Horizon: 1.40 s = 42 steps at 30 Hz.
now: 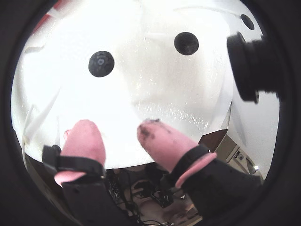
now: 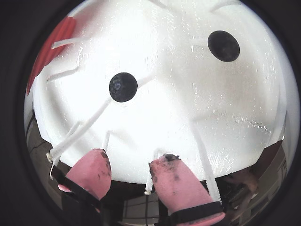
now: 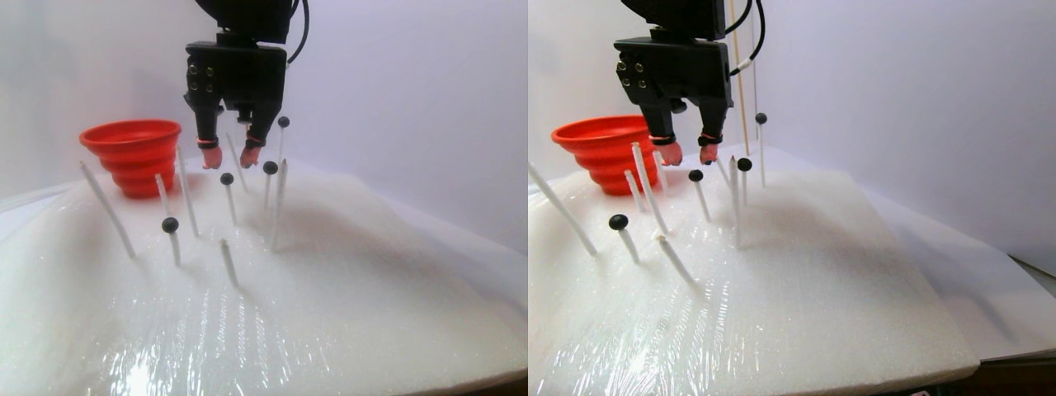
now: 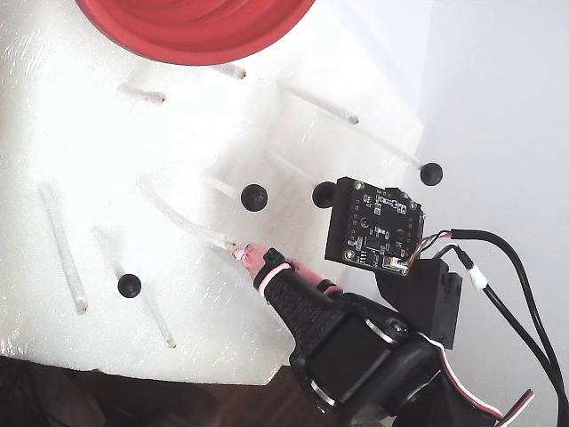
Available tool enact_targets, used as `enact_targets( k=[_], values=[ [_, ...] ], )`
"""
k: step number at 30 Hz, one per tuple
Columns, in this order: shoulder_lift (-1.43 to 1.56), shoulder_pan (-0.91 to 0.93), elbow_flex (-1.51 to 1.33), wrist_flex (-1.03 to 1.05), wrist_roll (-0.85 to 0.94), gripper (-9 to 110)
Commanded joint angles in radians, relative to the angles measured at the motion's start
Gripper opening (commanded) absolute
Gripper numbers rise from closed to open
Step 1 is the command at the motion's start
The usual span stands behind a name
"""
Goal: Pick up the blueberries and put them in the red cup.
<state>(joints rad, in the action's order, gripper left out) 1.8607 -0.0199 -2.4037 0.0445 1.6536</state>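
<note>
1. blueberries: four small dark balls sit on top of thin white sticks [image 3: 174, 247] that stand up out of a white foam slab [image 3: 346, 297]. in the fixed view they are one at the lower left [image 4: 129, 286], one in the middle [image 4: 254, 197], one just beside the camera board [image 4: 323, 194] and one at the far right [image 4: 431, 173].
2. red cup [image 3: 132, 153] stands on the foam at the far left corner in the stereo pair view (a ridged, funnel-like shape), well apart from the nearest berry; in the fixed view its rim [image 4: 191, 49] fills the top edge.
3. gripper [image 3: 230, 154] hangs above the foam near the cup, its pink-tipped fingers [image 3: 211, 155] pointing down.
4. its jaws are spread, with a clear gap between the two pink tips in a wrist view [image 2: 129, 176], and nothing is between them.
5. in that wrist view two berries [image 2: 123, 87] [image 2: 224, 45] lie beyond the fingertips, apart from them; a red sliver of cup [image 2: 49, 52] shows at the upper left.
</note>
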Motion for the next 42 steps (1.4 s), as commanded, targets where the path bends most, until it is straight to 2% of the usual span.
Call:
enact_targets(
  k=[1, 42],
  values=[
    [-0.003, -0.008, 0.052, -0.029, 0.012, 17],
    [-0.241, -0.040, 0.137, -0.276, 0.028, 18]
  ],
)
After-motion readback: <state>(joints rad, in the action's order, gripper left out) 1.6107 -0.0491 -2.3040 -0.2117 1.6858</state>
